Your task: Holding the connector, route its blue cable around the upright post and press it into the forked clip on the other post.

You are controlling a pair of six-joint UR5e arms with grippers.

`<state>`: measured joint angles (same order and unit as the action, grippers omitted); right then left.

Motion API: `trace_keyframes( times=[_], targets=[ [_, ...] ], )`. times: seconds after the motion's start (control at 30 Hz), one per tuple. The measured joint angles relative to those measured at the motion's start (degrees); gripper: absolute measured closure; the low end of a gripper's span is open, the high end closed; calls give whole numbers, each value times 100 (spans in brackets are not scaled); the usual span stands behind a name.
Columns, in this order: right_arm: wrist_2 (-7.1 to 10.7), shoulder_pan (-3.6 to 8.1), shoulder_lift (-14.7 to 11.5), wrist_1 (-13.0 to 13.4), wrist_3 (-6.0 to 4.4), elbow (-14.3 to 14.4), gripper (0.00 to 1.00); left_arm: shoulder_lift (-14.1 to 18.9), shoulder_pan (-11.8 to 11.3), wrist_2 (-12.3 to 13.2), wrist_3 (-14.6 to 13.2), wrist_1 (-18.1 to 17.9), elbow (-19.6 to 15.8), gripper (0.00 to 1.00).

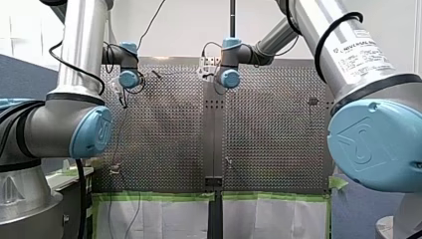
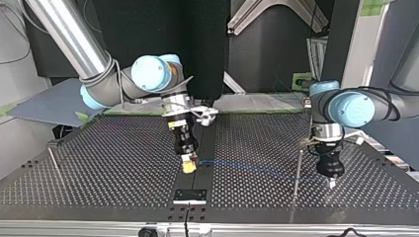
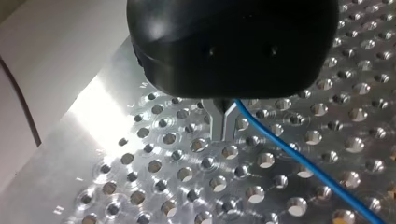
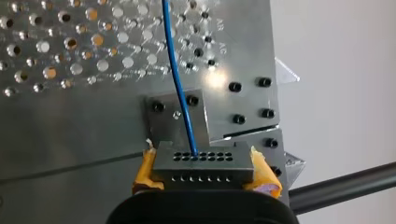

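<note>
On the perforated table [image 2: 99, 163], near the middle of the top view's near edge, the right gripper [image 4: 204, 172] clamps the connector [image 4: 203, 163]. The left gripper [image 3: 223, 131] pinches its blue cable [image 3: 299, 158] beside the post [image 2: 298, 170]; tugging too hard could tear it loose.

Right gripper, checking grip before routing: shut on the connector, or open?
Shut on the connector: the yellow pads of the right gripper clamp both its ends.
</note>
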<state>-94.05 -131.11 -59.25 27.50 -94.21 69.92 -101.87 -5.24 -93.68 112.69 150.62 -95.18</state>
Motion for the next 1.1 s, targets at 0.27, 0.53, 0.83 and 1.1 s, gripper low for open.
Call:
trace_keyframes(
  times=[0.27, 0.53, 0.83, 1.1],
  targets=[
    [-50, -28, 47, -73, 27, 2, 100, -9, 84, -18, -15, 31, -27, 100],
    [-53, -73, 146, -277, 38, 12, 100, -10, 164, -79, -50, 25, -135, 66],
    [-70, -184, 393, -616, 100, 29, 100, -11, 239, 52, -34, 35, -155, 42],
    [-84, -274, 692, -558, 130, 133, 100, -252, 317, 50, -116, 205, -153, 18]
  ],
)
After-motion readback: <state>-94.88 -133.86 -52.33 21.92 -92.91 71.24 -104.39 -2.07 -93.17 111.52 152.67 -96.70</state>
